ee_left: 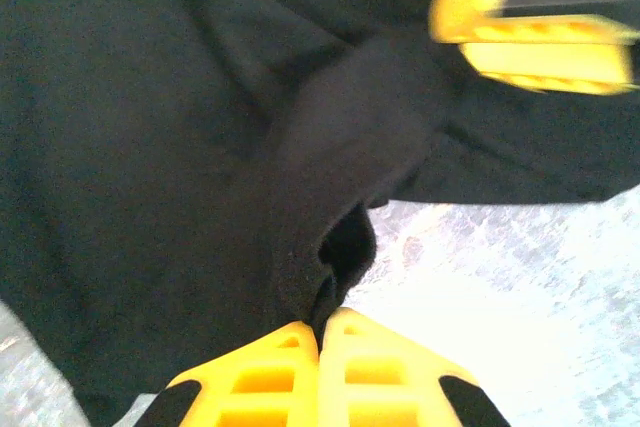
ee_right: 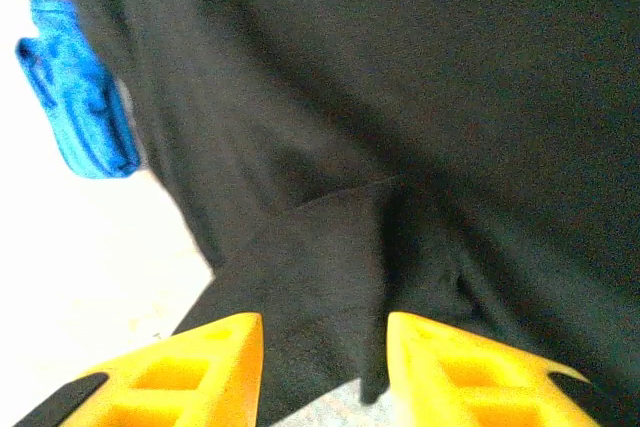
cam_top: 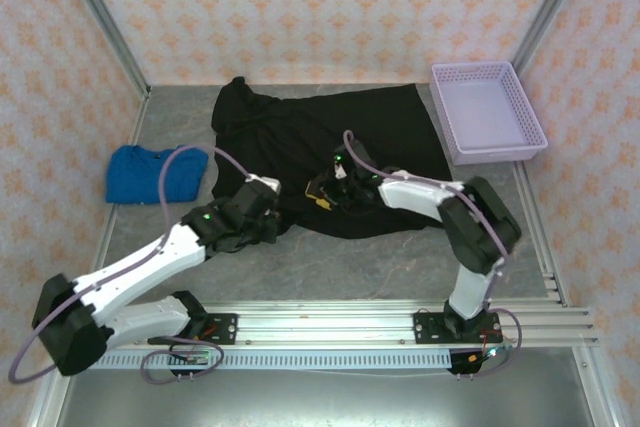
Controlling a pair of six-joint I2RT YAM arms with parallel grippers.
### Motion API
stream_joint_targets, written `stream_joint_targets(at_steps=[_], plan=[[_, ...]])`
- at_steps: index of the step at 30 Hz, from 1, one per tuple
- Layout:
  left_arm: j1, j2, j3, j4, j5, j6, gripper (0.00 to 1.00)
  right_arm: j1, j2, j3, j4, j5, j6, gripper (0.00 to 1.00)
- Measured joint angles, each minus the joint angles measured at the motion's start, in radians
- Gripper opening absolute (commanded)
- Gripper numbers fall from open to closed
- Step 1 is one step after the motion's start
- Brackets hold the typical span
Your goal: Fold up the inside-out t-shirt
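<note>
The black t-shirt (cam_top: pixel 330 142) lies spread over the back middle of the table, bunched at its far left corner. My left gripper (cam_top: pixel 265 215) sits at the shirt's near left edge, shut on a fold of the black t-shirt (ee_left: pixel 310 247) that runs up from between its yellow fingers (ee_left: pixel 255 377). My right gripper (cam_top: pixel 325 192) is at the shirt's near edge in the middle, open, its yellow fingers (ee_right: pixel 210 357) straddling a flap of the black cloth (ee_right: pixel 330 277). The right gripper's yellow fingers (ee_left: pixel 540 42) also show in the left wrist view.
A folded bright blue garment (cam_top: pixel 155 173) lies at the left of the table, and the same blue garment (ee_right: pixel 85 97) appears in the right wrist view. A lilac plastic basket (cam_top: pixel 487 110) stands at the back right. Patterned walls enclose the table.
</note>
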Motion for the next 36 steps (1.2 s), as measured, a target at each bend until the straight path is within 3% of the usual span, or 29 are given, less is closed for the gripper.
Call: stream_joint_targets(at_steps=[5, 9, 13, 17, 25, 36], plan=[[0.106, -0.111, 0.014, -0.071, 0.049, -0.026, 0.00, -0.023, -0.299, -0.019, -0.261, 0.201, -0.158, 0.47], [0.172, -0.121, 0.057, -0.125, 0.074, -0.024, 0.00, -0.066, -0.431, -0.031, -0.462, 0.399, -0.259, 0.49], [0.216, -0.121, 0.093, -0.156, 0.083, -0.021, 0.00, -0.200, -0.492, -0.082, -0.612, 0.553, -0.333, 0.51], [0.234, -0.109, 0.113, -0.159, 0.105, -0.014, 0.00, -0.393, -0.504, -0.134, -0.688, 0.628, -0.383, 0.51], [0.236, -0.061, 0.122, -0.157, 0.151, 0.005, 0.00, -0.784, -0.512, -0.278, -0.674, 0.584, -0.425, 0.49], [0.280, -0.053, 0.124, -0.152, 0.156, 0.024, 0.00, -0.818, -0.358, -0.366, -0.490, 0.326, -0.409, 0.42]])
